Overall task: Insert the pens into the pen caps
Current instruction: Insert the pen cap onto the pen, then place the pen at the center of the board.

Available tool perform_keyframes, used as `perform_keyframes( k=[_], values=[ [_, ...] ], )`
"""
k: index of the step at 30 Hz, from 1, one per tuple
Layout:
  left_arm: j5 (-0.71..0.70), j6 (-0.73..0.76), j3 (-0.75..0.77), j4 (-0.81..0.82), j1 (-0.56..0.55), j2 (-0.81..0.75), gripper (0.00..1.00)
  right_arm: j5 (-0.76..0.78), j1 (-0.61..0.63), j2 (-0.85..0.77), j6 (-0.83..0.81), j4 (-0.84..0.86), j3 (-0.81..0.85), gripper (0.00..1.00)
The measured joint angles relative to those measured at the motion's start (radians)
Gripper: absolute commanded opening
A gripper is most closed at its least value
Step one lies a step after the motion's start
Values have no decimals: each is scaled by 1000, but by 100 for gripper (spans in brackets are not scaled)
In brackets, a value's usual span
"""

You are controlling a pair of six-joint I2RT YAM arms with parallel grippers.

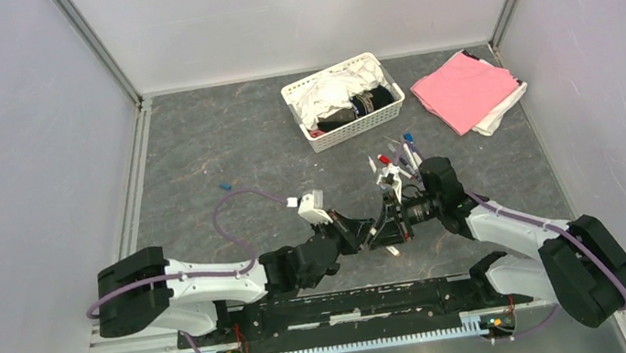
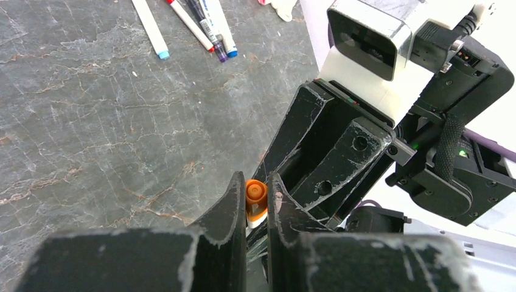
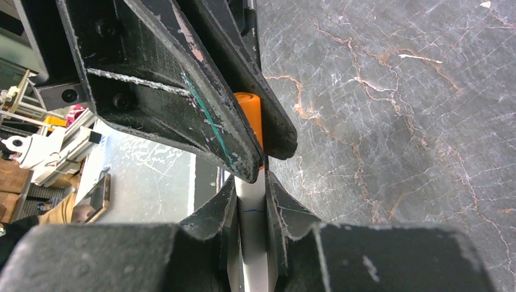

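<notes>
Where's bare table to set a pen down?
Free: left of the basket, only a blue cap; also right of the loose pens, nearer than the pink cloth. Crowded: centre, left end effector meeting right end effector by those pens.

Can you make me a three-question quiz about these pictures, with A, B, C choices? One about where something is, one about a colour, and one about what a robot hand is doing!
1. Where is the pink cloth?
A) right of the white basket
B) inside it
C) hanging on the wall

2. What colour is the cap in the left gripper?
A) blue
B) orange
C) green

3. What is the right gripper doing?
A) wide open, empty
B) shut on a white pen
C) lifting the basket

Answers:
1 A, the top view shows it beside the basket.
2 B, orange shows between the fingers.
3 B, its fingers pinch the white barrel.
</notes>
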Motion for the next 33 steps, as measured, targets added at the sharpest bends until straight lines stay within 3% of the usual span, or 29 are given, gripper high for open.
perform_keyframes(
  k=[10,12,17,24,33],
  values=[
    [-13,-10,-15,-25,-3,-51,5,11,34,0,-60,18,15,0],
    [-29,-9,4,-61,-3,-60,16,15,40,1,-68,21,23,0],
    [-76,11,99,-223,-4,-62,31,30,42,1,-107,20,47,0],
    [-72,48,150,-357,-18,-144,74,105,37,13,-153,81,102,0],
    [-27,169,217,-498,-71,-296,96,169,26,39,-175,169,162,1]
  ],
)
